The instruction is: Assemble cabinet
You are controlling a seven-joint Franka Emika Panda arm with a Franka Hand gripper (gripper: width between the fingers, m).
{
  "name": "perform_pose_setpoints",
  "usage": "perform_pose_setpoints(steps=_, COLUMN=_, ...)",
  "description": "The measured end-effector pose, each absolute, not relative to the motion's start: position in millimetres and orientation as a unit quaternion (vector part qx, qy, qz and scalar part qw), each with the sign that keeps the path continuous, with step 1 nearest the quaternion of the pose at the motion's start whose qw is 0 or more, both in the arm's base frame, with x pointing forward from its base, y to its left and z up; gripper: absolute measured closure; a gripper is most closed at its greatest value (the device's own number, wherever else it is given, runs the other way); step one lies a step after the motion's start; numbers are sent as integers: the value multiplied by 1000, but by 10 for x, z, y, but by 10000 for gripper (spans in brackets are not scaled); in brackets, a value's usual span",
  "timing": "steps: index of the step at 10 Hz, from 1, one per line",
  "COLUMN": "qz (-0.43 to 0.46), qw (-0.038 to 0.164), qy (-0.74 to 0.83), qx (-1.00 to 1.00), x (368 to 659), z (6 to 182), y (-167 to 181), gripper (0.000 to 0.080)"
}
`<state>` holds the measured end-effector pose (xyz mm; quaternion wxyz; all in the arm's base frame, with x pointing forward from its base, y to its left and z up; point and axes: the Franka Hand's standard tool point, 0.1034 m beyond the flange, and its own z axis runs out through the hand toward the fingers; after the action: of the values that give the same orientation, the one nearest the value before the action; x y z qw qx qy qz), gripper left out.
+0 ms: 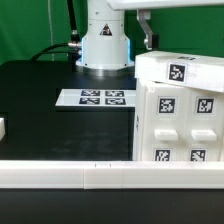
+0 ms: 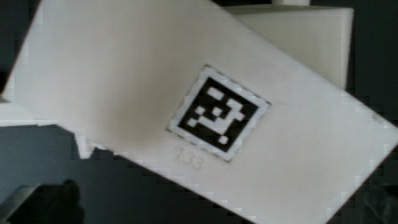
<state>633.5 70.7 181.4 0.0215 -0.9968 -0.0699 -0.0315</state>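
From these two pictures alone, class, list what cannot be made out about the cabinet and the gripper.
- Gripper fingers: the exterior view shows only part of the gripper behind the cabinet; open or shut is unclear.
- Cabinet's right and lower parts: cut off by the exterior view's right edge and hidden by the white rail.
- Wrist view: a tagged white panel fills it, blurred; what lies beneath is hidden.

Robotics lab, black table point(image 1: 40, 90), marker board point(image 1: 94, 97), green backdrop point(image 1: 30, 25)

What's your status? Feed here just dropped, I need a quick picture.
Gripper above the cabinet's far edge, jaws' state unclear. Cabinet on the table, tagged faces showing. Marker board lies apart on the exterior view's left; nothing blocking.
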Motion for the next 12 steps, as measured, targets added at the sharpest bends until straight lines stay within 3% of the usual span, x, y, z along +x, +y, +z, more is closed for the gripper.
perform_pose_setpoints(steps=2, qz=-31, qw=5, qy=-173, qx=-984, x=6321, z=1795, y=760, gripper=2)
perform_pose_setpoints(steps=5, qz=-30, qw=7, qy=-263, qx=-964, x=6317, z=1815, y=829, gripper=2)
perform_pose_setpoints(steps=7, qz=-28, qw=-5, qy=-333, qx=-943, x=6326, z=1830, y=827, gripper=2)
perform_pose_setpoints(steps=12, qz=-30, qw=-1, qy=-285, qx=-958, x=6253, z=1691, y=984, gripper=2)
